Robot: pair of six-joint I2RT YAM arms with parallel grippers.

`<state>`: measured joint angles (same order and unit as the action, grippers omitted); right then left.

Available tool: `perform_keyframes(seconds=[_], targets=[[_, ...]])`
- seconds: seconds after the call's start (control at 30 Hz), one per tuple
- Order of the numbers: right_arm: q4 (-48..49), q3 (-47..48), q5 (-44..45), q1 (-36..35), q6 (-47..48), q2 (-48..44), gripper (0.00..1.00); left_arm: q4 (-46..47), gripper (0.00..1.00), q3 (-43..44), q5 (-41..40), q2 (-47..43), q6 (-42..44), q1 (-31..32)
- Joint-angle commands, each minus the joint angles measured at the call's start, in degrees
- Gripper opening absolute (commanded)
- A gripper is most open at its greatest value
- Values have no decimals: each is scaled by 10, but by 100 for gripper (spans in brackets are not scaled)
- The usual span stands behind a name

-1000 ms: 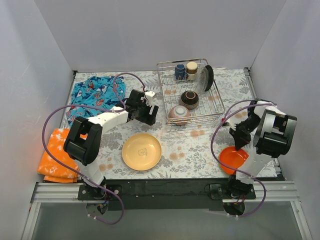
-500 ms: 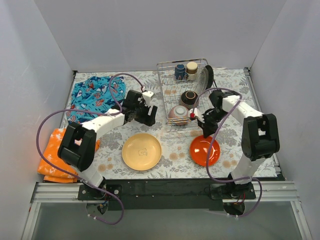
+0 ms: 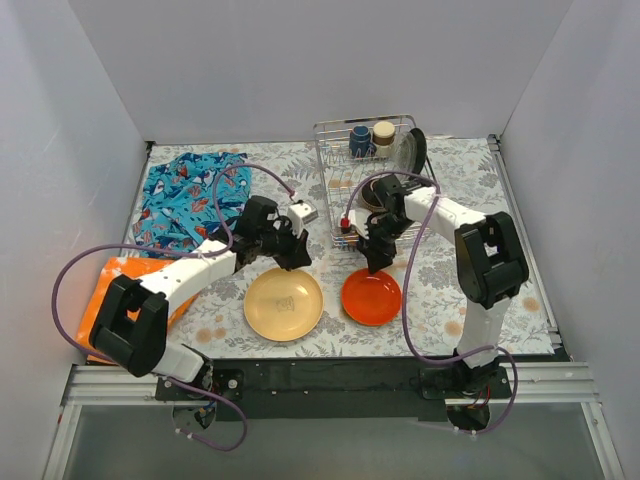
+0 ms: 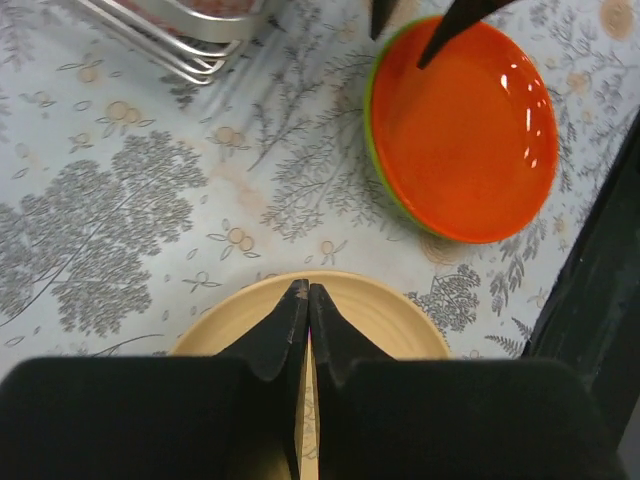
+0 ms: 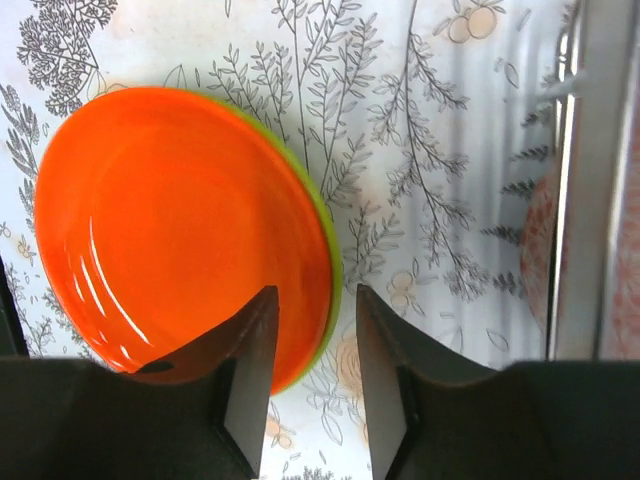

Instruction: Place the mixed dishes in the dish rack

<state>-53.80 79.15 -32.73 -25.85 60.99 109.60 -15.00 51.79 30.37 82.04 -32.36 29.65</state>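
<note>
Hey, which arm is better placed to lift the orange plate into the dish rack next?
Right. The right pincer is open, straddling the rim of the orange plate, beside the dish rack. The left pincer is shut above the tan-yellow plate, apart from the orange one.

No words, numbers or brand names can be read anywhere. The round tan-yellow plate (image 3: 284,303) has a small pale mark in its middle, but it is too small to read. The cover on the worktop (image 4: 100,200) shows only grey leaves and little orange fruits. The blue cloth (image 3: 185,190) shows only a colourful pattern.
</note>
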Motion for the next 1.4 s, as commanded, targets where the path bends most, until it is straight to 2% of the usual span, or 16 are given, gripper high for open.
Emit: perform_keyframes(seconds=[0.0,0.13,0.33,0.47,0.5,0.63,0.87,1.37], targets=[[41,-14,14,15,-55,-80,48,27,0,-15,71,8,56,37],[53,-52,24,23,-111,-148,51,85,0,-20,75,42,59,80],[121,-167,80,30,-264,-228,51,167,0,-13,81,108,6,116],[199,-243,143,44,-360,-297,51,204,0,-13,80,133,-15,129],[211,-254,152,50,-406,-324,51,208,0,-13,79,139,-18,132],[230,-293,173,86,-482,-366,52,223,0,-10,82,155,-31,144],[255,-355,144,102,-518,-381,53,228,0,-16,71,184,-38,152],[275,-364,96,103,-542,-359,56,252,0,34,50,283,-53,184]])
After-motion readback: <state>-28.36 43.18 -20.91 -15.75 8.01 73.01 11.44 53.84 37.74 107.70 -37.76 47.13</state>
